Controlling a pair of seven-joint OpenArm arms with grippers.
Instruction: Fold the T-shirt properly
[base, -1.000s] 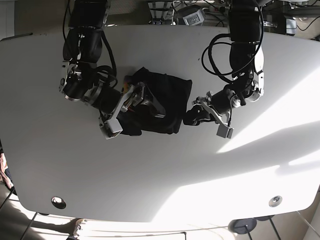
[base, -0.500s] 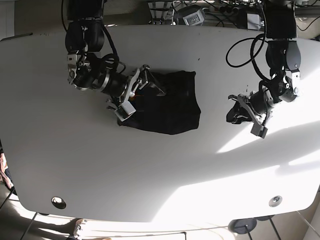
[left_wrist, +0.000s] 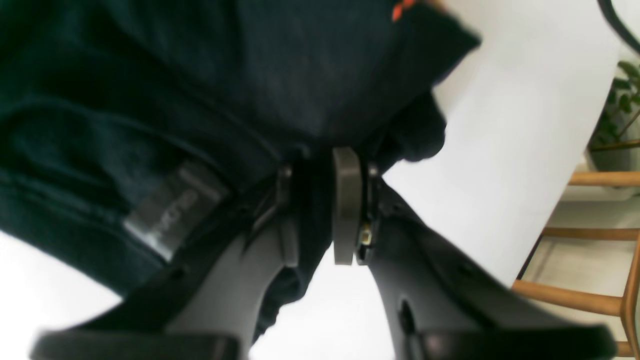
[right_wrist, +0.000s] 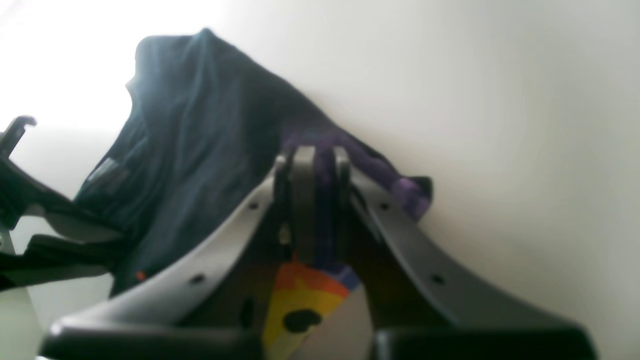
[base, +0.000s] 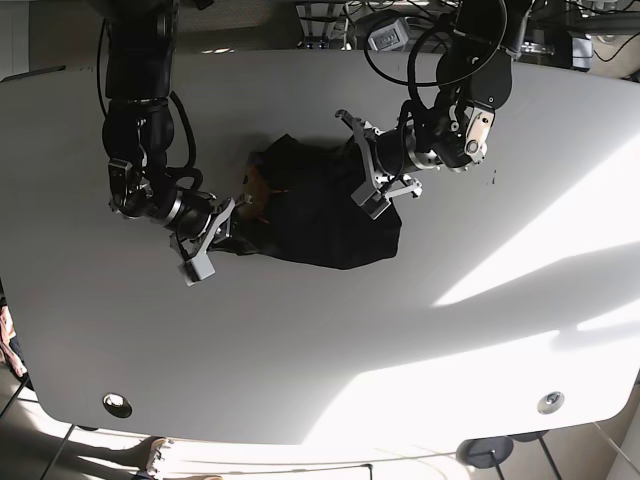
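The dark T-shirt (base: 325, 220) lies bunched in a rough rectangle on the middle of the white table (base: 300, 350). My left gripper (base: 378, 185) is at the shirt's upper right edge. In the left wrist view the left gripper (left_wrist: 320, 210) is shut but empty over the dark cloth (left_wrist: 200, 75), beside a grey label (left_wrist: 175, 210). My right gripper (base: 222, 232) is at the shirt's left edge. In the right wrist view the right gripper (right_wrist: 315, 200) is shut on the dark cloth (right_wrist: 200, 125), with a colourful print (right_wrist: 305, 295) below the fingers.
Two round fittings sit in the table near its front edge, one left (base: 117, 404) and one right (base: 550, 402). Cables and boxes (base: 385, 30) crowd the back edge. A wooden chair (left_wrist: 600, 290) stands beyond the table's edge in the left wrist view.
My left arm has come in from the right side of the table to the shirt's right edge. My right gripper has shifted down to the shirt's left edge.
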